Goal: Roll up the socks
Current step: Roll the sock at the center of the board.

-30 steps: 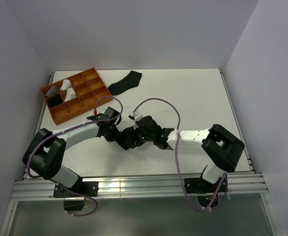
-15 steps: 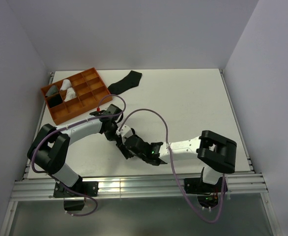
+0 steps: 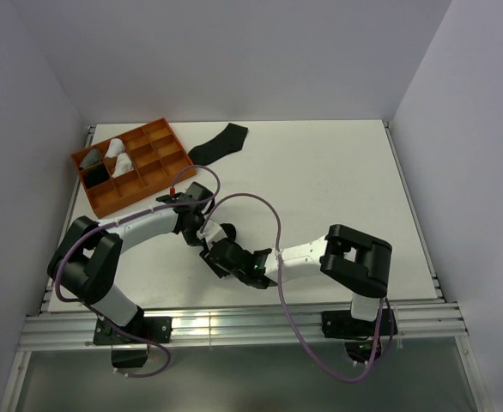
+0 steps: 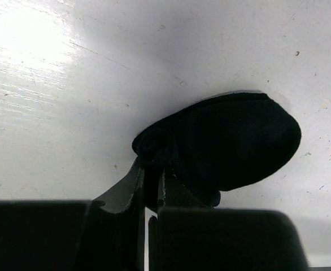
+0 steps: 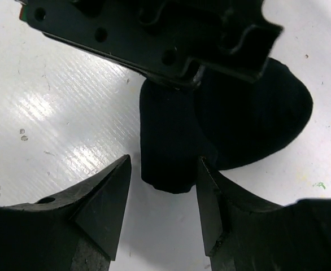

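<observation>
Two hands meet at the near middle of the bench [image 3: 320, 172]. The right hand [image 5: 162, 186] stands spread, flanking the end of the half-rolled black sock [image 5: 250, 107]. The left hand [image 4: 153, 169] pinches its core. Rolling looks midway, and next the loose toe needs tucking. Farther back lies a flat black sock [image 3: 219, 143].

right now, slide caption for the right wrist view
Open right gripper flanking the rolled end of a black sock on a white table

Pinched — black sock [image 4: 233, 141] in left gripper [image 4: 153, 170].
</observation>
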Available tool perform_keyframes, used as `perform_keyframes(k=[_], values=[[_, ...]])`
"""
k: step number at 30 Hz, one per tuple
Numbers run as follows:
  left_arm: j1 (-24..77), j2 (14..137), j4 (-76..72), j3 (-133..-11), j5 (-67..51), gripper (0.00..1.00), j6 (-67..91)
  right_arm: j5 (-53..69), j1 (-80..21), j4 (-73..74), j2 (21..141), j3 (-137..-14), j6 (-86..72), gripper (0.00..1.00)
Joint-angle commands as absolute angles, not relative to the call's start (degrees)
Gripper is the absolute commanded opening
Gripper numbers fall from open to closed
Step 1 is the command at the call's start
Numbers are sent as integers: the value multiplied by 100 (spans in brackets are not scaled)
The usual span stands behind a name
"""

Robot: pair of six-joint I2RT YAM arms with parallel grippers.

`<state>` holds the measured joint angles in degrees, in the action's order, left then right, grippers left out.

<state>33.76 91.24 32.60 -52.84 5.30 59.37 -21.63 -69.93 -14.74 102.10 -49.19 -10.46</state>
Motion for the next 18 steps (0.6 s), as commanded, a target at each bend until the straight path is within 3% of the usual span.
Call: perform_keyframes(k=[1, 6, 10, 11, 13, 18], values=[[3393, 9123, 3217, -5107, 282, 3, 5792, -2286, -6970, -1600, 10415, -5229, -941, 56], [3393, 9097, 3129, -5098, 220, 4, 5775, -2198, -6961, -1538, 10704, -5300, -888, 47], [3393, 9000, 2840, -4984, 53, 7, 5748, -1794, -6908, -1380, 10758, -5335, -905, 22], [3393, 8983, 2743, -4966, 53, 11, 5748, -1567, -6847, -1328, 10732, -5326, -914, 10], [3393, 8860, 2681, -4922, 53, 17, 5739, -1328, -6768, -1222, 10661, -5282, -1010, 0], [3314, 8422, 2523, -4843, 149, 41, 5888, -275, -6260, -1108, 10363, -5054, -1327, 0]])
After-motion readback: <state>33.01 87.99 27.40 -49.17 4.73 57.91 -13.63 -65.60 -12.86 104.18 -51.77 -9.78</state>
